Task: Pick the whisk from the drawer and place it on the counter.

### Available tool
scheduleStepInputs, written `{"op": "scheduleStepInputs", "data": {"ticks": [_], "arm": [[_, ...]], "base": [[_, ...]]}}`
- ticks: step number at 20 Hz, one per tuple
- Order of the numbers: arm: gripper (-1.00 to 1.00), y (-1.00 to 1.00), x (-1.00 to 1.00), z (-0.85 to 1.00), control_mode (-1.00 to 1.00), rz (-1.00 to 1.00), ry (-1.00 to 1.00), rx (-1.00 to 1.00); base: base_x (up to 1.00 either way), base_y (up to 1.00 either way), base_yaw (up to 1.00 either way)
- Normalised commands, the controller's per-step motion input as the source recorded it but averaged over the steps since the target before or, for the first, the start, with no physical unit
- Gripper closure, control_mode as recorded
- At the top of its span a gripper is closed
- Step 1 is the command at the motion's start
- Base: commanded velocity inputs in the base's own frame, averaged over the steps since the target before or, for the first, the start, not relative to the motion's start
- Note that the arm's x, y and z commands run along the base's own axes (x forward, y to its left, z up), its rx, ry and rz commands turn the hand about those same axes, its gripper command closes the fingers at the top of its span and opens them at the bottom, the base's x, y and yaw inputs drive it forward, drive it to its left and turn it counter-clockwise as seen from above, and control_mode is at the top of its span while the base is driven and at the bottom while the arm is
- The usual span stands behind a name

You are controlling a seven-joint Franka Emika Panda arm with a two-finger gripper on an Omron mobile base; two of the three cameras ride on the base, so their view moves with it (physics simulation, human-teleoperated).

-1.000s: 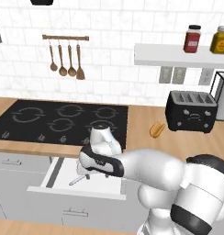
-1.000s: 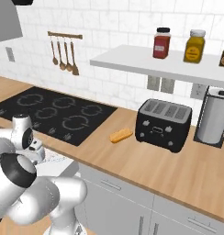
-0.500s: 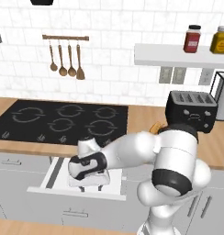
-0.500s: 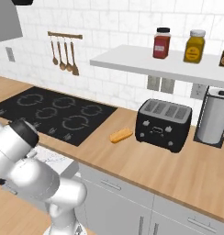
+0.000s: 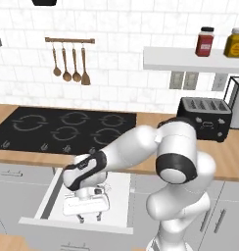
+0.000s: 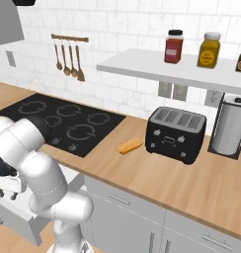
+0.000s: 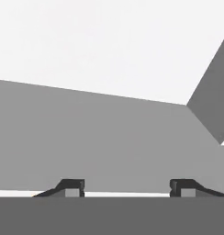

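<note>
The robot's hand is down inside the open drawer [image 5: 119, 196], with the gripper [image 5: 89, 216] pointing at the white drawer floor. In the hand view the two dark fingers [image 7: 70, 188] stand wide apart, and nothing is between them. The whisk is hard to find right now. A few thin wire loops peek out at about 3 o'clock from the hand in the left base view, and that may be the whisk [image 5: 108, 188], but I cannot be sure. To do this step well, I think the hand should first line up so the thin handle sits right between the fingers, then go down slowly and close gently. The handle is slim and smooth, so it could slip or roll away. The hand should also stay away from the grey drawer sides. The tabletop [image 5: 224, 159] is light-brown wood with a black cooktop [image 5: 62, 128] in it. A black toaster [image 6: 174, 134] stands at about 2 o'clock from the drawer. Wooden spoons [image 5: 70, 63] hang on the white tile wall, and jars [image 6: 173, 46] sit on a white shelf [image 6: 157, 71].
</note>
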Motion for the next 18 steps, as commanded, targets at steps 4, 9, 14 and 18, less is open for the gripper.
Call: {"op": "scheduleStepInputs", "data": {"ticks": [4,9,14,18], "arm": [[-1.0,0.35,-1.0,-0.1,-1.0,0.0,0.0,0.0],[-1.0,0.2,-1.0,0.25,-1.0,0.0,-0.04,0.0],[-1.0,-0.31,-0.25,0.66,-1.0,0.0,-0.29,0.0],[-1.0,-0.96,0.04,0.18,-1.0,0.0,-0.5,0.03]], "base": [[0.0,0.0,0.0],[0.0,0.0,0.0],[0.0,0.0,0.0],[0.0,0.0,0.0]]}}
